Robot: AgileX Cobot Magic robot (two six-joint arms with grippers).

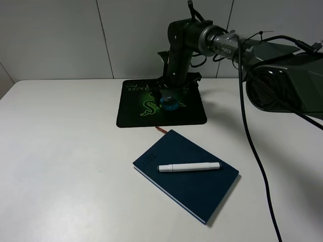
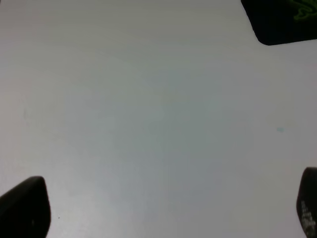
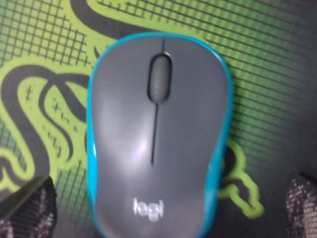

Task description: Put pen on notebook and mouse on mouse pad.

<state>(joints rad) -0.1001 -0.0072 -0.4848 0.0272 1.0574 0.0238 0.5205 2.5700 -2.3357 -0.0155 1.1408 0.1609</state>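
The mouse [image 1: 169, 104] [image 3: 158, 139], dark grey with teal sides, lies on the black mouse pad [image 1: 132, 113] [image 3: 277, 64] beside its green emblem. My right gripper [image 1: 168, 97] [image 3: 163, 213] hangs just above it, open, with a fingertip [image 3: 27, 208] on either side and clear of the mouse. The white pen [image 1: 189, 167] lies across the navy notebook [image 1: 192, 191] at the table's front centre. In the left wrist view my left gripper [image 2: 163, 208] is open over bare table, with a corner of the mouse pad [image 2: 282, 20] at the picture's edge. The left arm does not show in the exterior view.
The right arm's black body [image 1: 179, 45] rises behind the pad, and a thick cable [image 1: 250, 131] trails down the right side of the table. A white wall stands behind the white table [image 1: 60, 151].
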